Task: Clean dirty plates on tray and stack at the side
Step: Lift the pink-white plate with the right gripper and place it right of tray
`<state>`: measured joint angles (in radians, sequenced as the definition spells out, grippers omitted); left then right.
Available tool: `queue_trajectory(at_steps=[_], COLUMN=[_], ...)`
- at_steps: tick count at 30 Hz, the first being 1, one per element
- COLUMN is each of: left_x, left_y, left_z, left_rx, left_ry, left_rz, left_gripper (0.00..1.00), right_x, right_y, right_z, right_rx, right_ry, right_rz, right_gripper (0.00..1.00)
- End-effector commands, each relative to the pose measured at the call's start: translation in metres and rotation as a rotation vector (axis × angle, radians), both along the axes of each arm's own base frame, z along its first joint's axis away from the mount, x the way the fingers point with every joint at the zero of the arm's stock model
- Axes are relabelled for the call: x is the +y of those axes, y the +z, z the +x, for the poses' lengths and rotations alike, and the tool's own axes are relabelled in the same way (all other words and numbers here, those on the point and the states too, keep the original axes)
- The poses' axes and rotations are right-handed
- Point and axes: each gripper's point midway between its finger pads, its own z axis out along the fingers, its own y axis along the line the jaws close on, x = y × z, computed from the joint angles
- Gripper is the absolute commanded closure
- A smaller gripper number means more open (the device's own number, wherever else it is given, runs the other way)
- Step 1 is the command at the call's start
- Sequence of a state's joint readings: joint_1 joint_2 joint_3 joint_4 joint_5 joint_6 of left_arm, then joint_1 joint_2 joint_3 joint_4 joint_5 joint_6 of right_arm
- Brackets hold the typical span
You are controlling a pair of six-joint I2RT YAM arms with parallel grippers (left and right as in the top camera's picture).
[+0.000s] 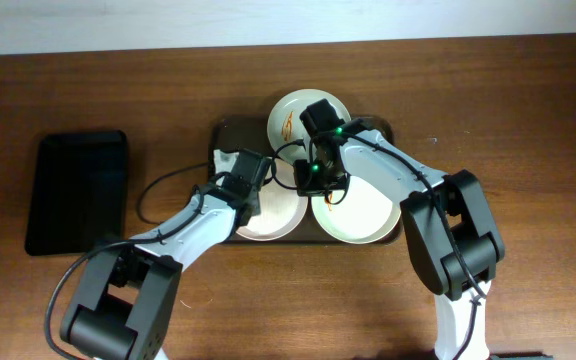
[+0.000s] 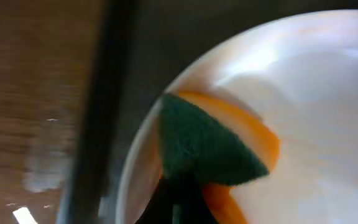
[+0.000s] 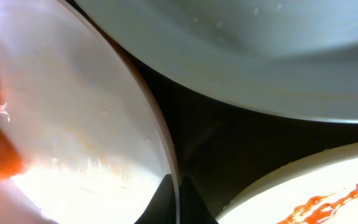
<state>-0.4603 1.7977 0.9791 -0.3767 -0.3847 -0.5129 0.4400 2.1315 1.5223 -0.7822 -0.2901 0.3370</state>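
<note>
Left wrist, glossy white plate (image 2: 316, 124), green sponge (image 2: 197, 143) just inside its rim

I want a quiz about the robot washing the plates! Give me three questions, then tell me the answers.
1. True or false: the left gripper holds a green and orange sponge against a white plate.
2. How many plates lie on the brown tray? A) two B) three C) four
3. Fill in: the smear on the far plate is coloured ___.

Key: 1 true; 2 B; 3 orange.
</note>
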Motion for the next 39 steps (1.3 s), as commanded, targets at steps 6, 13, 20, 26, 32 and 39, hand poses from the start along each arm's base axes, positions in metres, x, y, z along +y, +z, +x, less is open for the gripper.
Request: queue_trajectory(at_steps=[6,13,20,26,32,39], left_x=[-0.005,0.031,0.008,-0.008,-0.011,-0.011], left_y=[0.091,0.065,0.046,0.039,0.035,0.035], left_z=[0.007,0.001,0.003,0.004,0.005,0.006], left_rx=[-0.178,-0.116,-0.155,-0.151,-0.149,-0.154], left_ry=[-0.073,0.006,-0.064,-0.056,-0.061,-0.062], left_rz=[-0.116,-0.183,-0.306,-0.349,-0.349,-0.351], left_gripper=[1.0,1.0,1.0,1.0,1.0,1.0], right_x=[0.001,-0.066,-0.104,-0.09,-0.143,-0.303], right_y=[0.022,0.174,0.275,0.306,0.244,0.164], right_z=[0.017,0.056,0.035,0.033,0.05,0.041], right_rx=[-0.057,-0.363,-0.664,-0.831,-0.496,-0.043], right_ry=[0.021,-0.088,-0.097,-0.153,-0.363,-0.652], right_rz=[-0.004,-0.362,-0.984,-1.092,-0.732,-0.191], right_gripper=[0.96,0.96,0.96,0.96,0.96,0.96])
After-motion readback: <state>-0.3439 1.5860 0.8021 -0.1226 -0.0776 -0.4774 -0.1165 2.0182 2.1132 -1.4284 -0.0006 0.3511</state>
